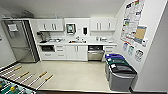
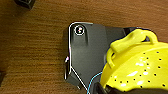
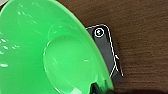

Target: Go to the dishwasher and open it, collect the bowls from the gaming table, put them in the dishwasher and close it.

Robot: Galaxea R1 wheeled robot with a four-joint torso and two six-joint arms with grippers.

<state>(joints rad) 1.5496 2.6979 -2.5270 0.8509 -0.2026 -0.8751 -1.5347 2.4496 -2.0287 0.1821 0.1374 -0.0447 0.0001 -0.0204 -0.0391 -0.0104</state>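
Note:
The dishwasher (image 1: 95, 53) sits under the counter at the far wall, right of the white cabinet doors, with a steel front below a dark band. Close up in the right wrist view is the bright green bowl (image 3: 42, 50), above a brown wood tabletop, with my right gripper (image 3: 98, 88) shut on its rim. A yellow perforated bowl (image 2: 140, 67) with a loop handle hangs over the tabletop, and my left gripper (image 2: 103, 88) is shut on its edge. The gaming table is in view.
A steel fridge (image 1: 18, 40) stands at the left of the kitchen. Grey bins with blue and green lids (image 1: 120, 72) line the right wall. A foosball table (image 1: 11, 87) with rods juts in at lower left. Pale floor (image 1: 72, 72) lies between me and the counter.

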